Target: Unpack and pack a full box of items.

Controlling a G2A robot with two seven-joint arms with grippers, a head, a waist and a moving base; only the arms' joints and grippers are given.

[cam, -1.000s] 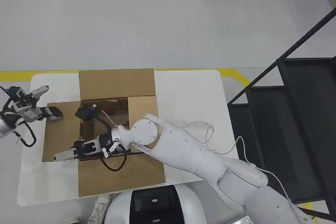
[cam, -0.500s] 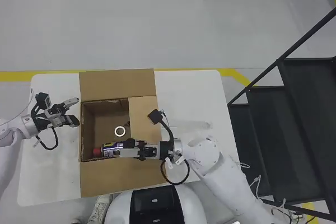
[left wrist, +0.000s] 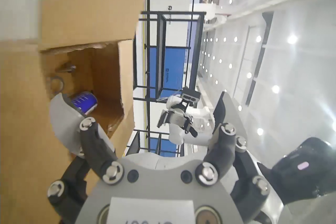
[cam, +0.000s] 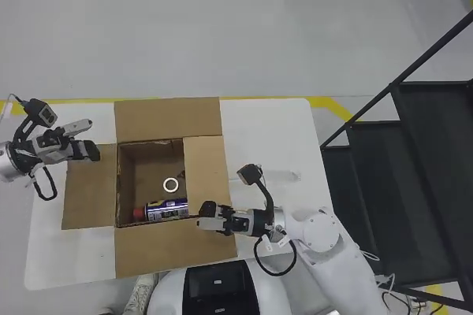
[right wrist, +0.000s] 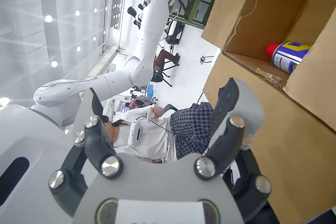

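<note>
An open cardboard box (cam: 167, 116) stands on the white table (cam: 268, 142) with its flaps folded out. Inside lie a blue spray can with a red cap (cam: 165, 210) and a small pale ring (cam: 171, 184). My left gripper (cam: 85, 138) hovers open over the box's left flap, with nothing in it. My right gripper (cam: 203, 218) is open and empty at the box's front right corner, just right of the can. The left wrist view looks past its gripper (left wrist: 143, 114) to the can (left wrist: 85, 101). The can (right wrist: 288, 54) lies beyond the right gripper (right wrist: 160, 101).
Black metal stairs (cam: 410, 157) stand to the right of the table. A yellow floor line (cam: 339, 106) runs behind it. Bare tabletop lies right of the box and along the left front edge.
My right arm has drawn back out of the box toward the right, leaving the spray can lying inside. The left gripper shifted left, and the left flap lies flat outward again.
</note>
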